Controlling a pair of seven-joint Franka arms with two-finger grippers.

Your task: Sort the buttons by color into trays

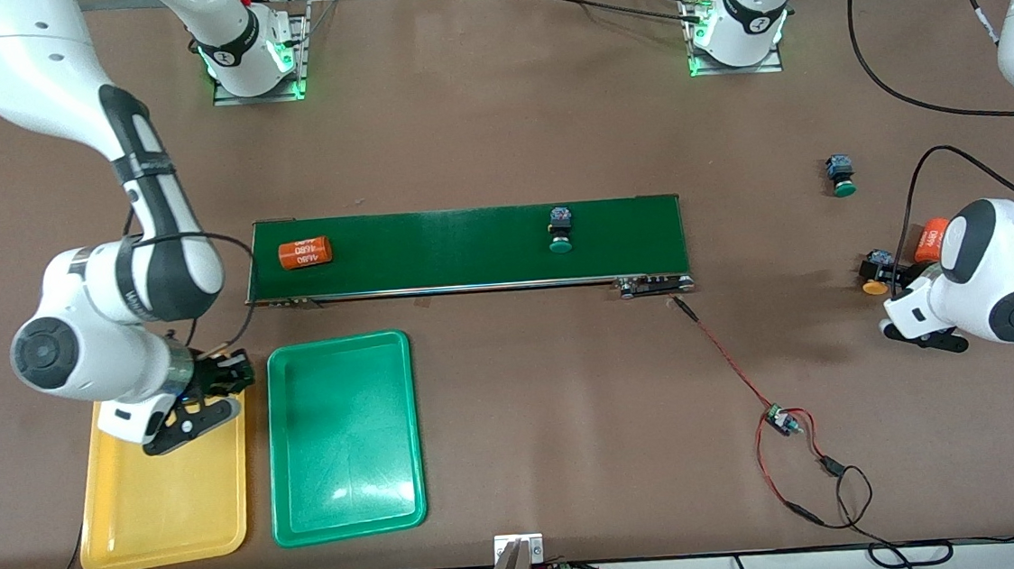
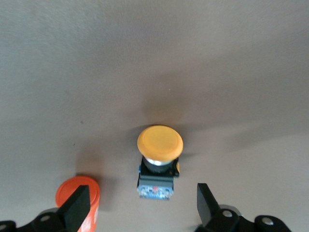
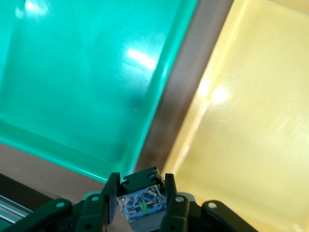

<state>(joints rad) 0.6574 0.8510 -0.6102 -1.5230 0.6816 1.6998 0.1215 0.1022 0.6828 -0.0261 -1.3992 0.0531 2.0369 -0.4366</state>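
Observation:
My right gripper [image 1: 218,378] is shut on a button [image 3: 141,195] by its dark body. The blue underside faces the wrist camera and the cap is hidden. The gripper hangs over the yellow tray [image 1: 164,519] at its edge beside the green tray [image 1: 343,442]; both trays also show in the right wrist view [image 3: 260,121] [image 3: 82,82]. My left gripper [image 2: 142,208] is open, low over a yellow button [image 2: 159,145] that lies on the table [image 1: 874,274]. One green button [image 1: 561,230] sits on the belt. Another green button [image 1: 841,177] lies on the table.
A dark green conveyor belt [image 1: 468,247] crosses the middle, with an orange numbered cylinder [image 1: 304,252] on it. Another orange cylinder [image 1: 931,237] lies beside the yellow button, by one left finger [image 2: 77,208]. Red wires and a small board [image 1: 780,421] trail from the belt's end.

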